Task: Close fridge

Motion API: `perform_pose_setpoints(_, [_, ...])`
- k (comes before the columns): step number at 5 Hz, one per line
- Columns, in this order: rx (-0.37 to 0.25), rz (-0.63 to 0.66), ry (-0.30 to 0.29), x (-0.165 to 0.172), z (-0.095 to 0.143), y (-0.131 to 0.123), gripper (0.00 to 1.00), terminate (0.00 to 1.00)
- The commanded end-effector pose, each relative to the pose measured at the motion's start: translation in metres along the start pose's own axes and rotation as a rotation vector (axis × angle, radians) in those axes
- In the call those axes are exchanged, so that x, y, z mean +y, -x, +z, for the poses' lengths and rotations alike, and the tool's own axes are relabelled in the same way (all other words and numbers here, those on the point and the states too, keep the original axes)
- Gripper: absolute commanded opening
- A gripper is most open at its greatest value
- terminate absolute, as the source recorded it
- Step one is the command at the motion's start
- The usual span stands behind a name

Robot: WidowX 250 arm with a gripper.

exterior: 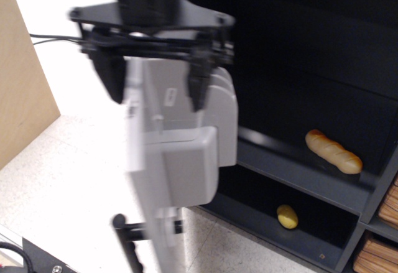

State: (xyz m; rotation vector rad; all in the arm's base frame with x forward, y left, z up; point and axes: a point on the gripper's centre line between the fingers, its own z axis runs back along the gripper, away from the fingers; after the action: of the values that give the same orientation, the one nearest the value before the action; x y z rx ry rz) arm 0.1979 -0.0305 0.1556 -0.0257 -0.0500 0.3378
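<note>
The fridge (311, 68) has a black shelved interior and stands open. Its light grey door (149, 186) is seen almost edge-on and blurred, with grey inner bins (199, 142) facing the interior and the black bar handle (127, 235) at its lower left. My black gripper (155, 92) is open and straddles the door's top edge: the left finger (114, 77) is on the outer side, the right finger (199, 80) on the bin side.
A bread roll (333, 151) lies on the middle shelf and a yellow potato-like item (286, 216) on the bottom shelf. A tan wooden panel (18, 80) stands at the left. A black cable (56, 38) runs over the white floor. Wicker baskets (379, 248) are at the lower right.
</note>
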Motion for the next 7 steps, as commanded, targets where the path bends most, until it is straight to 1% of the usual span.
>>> perform_pose_setpoints(1, [-0.050,0.046,0.058,-0.056,0.014,-0.036,1.00,0.00])
perform_pose_setpoints(2, [-0.087,0.042,0.116,-0.082,0.023,-0.052,1.00,0.00])
perform_pose_setpoints(3, [-0.148,-0.033,0.173,-0.087,0.040,-0.060,1.00,0.00])
perform_pose_setpoints(4, [-0.174,-0.106,0.216,-0.056,0.055,-0.042,1.00,0.00])
perform_pose_setpoints(5, [-0.154,-0.187,0.203,-0.024,0.053,-0.024,1.00,0.00])
perform_pose_setpoints(6, [-0.155,-0.235,0.135,-0.013,0.026,-0.017,1.00,0.00])
perform_pose_setpoints(7, [-0.136,-0.264,0.083,-0.025,-0.006,-0.021,1.00,0.00])
